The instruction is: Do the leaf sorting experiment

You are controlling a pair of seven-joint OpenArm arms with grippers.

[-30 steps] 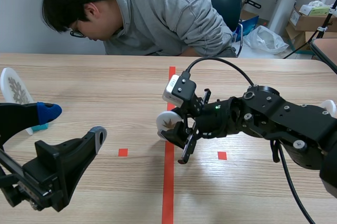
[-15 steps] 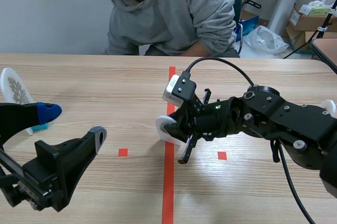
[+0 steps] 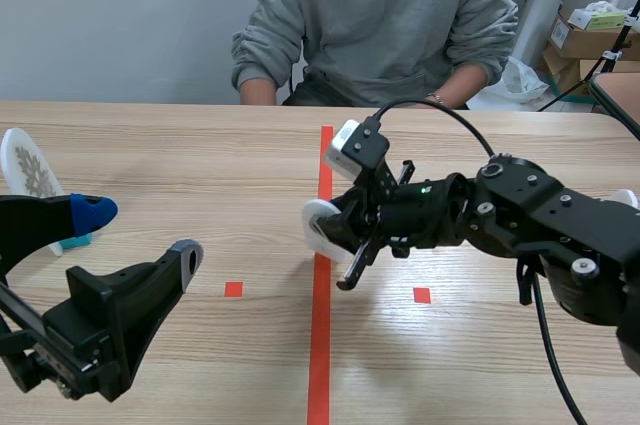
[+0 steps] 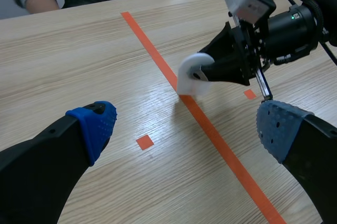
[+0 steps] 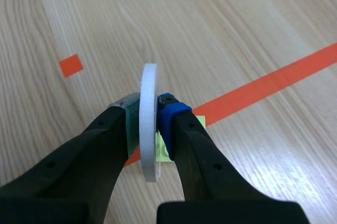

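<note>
My right gripper [image 3: 330, 230] is shut on a white disc [image 3: 318, 228], held on edge over the orange tape line at mid-table. In the right wrist view the disc [image 5: 149, 124] stands edge-on between the gripper's [image 5: 150, 110] pads, with a yellow-green piece [image 5: 162, 145] just under it. The left wrist view shows the same disc [image 4: 194, 74] ahead of my left gripper [image 4: 187, 126]. My left gripper [image 3: 138, 235] is open and holds nothing, low at the near left. A second white disc with a leaf print [image 3: 25, 167] stands upright at the far left.
A person in a grey hoodie [image 3: 385, 15] sits across the table, forearms at its far edge. A white object [image 3: 626, 200] shows behind the right arm at the right edge. Small orange squares [image 3: 233, 289] mark the table near the tape line [image 3: 319, 345].
My right gripper has shifted slightly up and to the right with the disc, which has turned so its leaf face no longer shows. The person has sat upright. The left arm has not moved.
</note>
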